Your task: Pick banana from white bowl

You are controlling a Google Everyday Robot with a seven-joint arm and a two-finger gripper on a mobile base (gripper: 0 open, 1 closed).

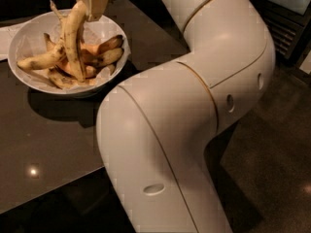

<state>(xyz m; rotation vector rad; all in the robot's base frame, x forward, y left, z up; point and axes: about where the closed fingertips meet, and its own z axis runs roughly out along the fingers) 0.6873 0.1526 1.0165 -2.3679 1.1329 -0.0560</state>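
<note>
Pincer over white bowl, clamped on banana top; banana upright, btm tip in bowl.

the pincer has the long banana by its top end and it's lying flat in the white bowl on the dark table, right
Not flat. The camera view shows the pincer at the top edge gripping the banana by its upper end, and the banana stands nearly upright, its lower end among the other bananas in the white bowl on the dark table.
</note>
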